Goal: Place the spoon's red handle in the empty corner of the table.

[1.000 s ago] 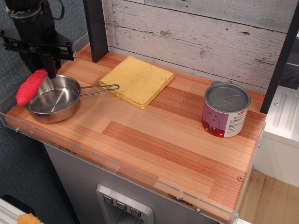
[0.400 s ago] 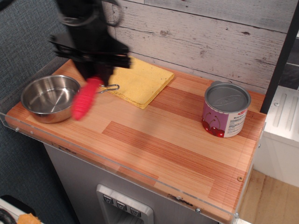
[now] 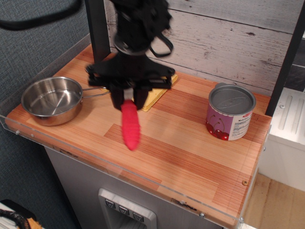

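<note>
Carrying the spoon by its bowl end, our pincer point(image 3: 128, 98) has swung rightward from above the steel pan point(image 3: 51, 100) to mid-table, pinching the spoon so the red handle point(image 3: 130, 126) hangs down, raised over the striped wood. The yellow cloth point(image 3: 155, 93) lies behind it, the cherry can point(image 3: 230, 112) far right. We judge the empty near-right corner point(image 3: 243, 183) remains well apart, so transport continues.
</note>
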{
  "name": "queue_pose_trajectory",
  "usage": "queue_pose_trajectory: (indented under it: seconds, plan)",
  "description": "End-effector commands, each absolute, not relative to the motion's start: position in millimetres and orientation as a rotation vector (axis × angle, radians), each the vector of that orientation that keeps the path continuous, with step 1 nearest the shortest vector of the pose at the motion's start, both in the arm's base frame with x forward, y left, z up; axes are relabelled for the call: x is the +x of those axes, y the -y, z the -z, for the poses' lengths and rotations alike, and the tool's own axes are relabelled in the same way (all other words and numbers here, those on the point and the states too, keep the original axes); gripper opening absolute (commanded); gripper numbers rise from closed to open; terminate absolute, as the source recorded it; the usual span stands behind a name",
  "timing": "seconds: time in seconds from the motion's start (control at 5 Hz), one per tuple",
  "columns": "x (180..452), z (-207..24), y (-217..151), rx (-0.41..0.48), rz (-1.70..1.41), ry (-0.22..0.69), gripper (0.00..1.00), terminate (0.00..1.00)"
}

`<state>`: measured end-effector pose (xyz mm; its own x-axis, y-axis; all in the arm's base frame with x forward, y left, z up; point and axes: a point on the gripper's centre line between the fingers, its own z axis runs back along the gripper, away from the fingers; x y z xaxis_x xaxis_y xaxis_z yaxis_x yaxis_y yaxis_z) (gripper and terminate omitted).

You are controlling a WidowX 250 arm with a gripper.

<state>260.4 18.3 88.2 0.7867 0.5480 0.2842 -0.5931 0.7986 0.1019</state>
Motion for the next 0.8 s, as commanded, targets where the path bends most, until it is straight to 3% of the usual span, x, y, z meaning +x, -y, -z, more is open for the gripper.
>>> queue_pose_trajectory:
  seconds: [0.0, 0.2, 0.6]
  plan:
    - [278, -73, 18, 0.177, -0.983, 0.245, 0.0, 0.0]
    - [278, -62, 35, 0.196, -1.081, 0.274, 0.0, 0.0]
    - [279, -40, 53, 0.132, -1.226, 0.329, 0.0, 0.0]
